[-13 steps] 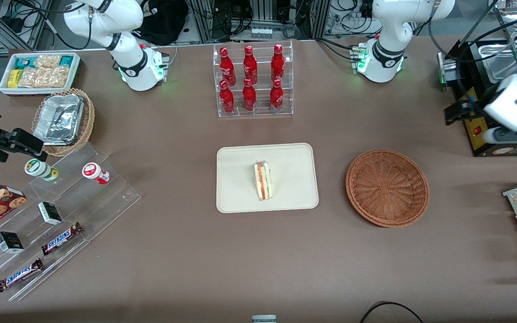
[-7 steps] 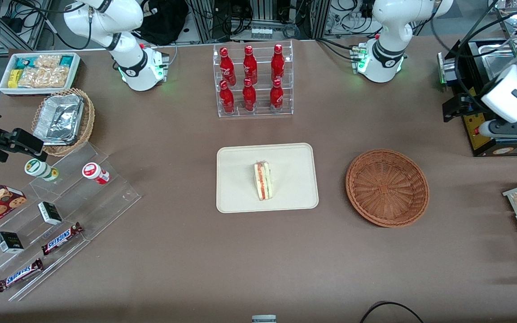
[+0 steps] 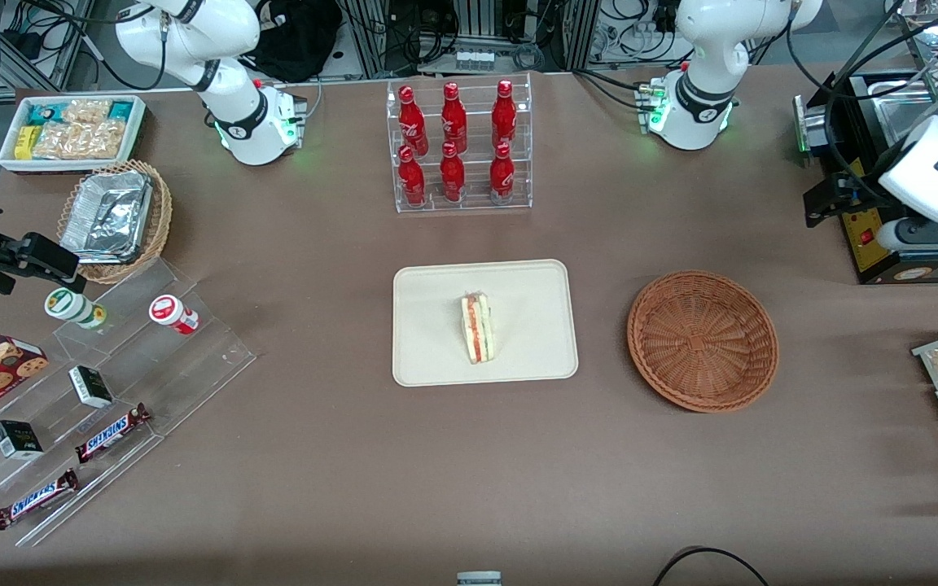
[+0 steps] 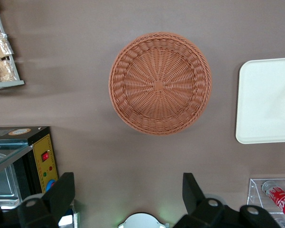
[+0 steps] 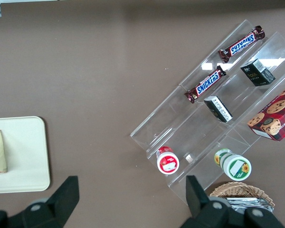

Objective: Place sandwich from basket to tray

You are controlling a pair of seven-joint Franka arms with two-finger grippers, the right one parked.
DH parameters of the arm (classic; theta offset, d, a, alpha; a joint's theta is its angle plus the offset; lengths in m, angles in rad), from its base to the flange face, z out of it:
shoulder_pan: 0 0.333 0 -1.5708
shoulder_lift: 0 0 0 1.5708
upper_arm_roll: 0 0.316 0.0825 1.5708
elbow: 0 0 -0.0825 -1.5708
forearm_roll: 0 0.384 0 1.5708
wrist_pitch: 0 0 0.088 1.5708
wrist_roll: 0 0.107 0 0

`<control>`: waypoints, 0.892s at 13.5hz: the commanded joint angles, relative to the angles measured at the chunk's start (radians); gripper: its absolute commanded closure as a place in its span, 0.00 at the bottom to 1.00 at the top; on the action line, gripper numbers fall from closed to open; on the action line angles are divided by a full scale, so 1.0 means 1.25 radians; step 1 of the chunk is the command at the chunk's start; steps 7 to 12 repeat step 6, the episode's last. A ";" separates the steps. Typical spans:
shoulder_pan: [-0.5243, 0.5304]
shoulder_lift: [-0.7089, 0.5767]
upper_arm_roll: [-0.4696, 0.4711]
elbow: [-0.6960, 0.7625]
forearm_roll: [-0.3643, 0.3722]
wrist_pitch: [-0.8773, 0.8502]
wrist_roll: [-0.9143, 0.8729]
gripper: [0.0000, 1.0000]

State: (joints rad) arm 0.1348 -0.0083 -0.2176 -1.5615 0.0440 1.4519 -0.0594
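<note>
While sandwich (image 3: 478,328) on tray (image 3: 428,295) — tool (image 4: 128,197) spread, high above basket (image 4: 160,83).

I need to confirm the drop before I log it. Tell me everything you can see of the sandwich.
The sandwich is a small triangular wedge of pale white bread, with red-orange and light filling layers showing along its cut edge. It rests on the cream-beige tray, near the tray's middle, touching nothing else. The reddish-brown wicker basket lies beside the tray with nothing in it. The gripper is open and holds nothing, high above the table toward the working arm's end, well clear of the sandwich.
</note>
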 commanded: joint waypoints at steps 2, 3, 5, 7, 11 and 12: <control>-0.006 0.013 0.013 0.039 0.003 -0.008 -0.025 0.00; -0.006 0.012 0.015 0.039 0.005 -0.009 -0.035 0.00; -0.005 0.008 0.015 0.034 0.024 -0.010 -0.060 0.00; -0.001 0.005 0.012 0.033 0.026 -0.014 -0.054 0.00; -0.001 0.005 0.012 0.033 0.026 -0.014 -0.054 0.00; -0.001 0.005 0.012 0.033 0.026 -0.014 -0.054 0.00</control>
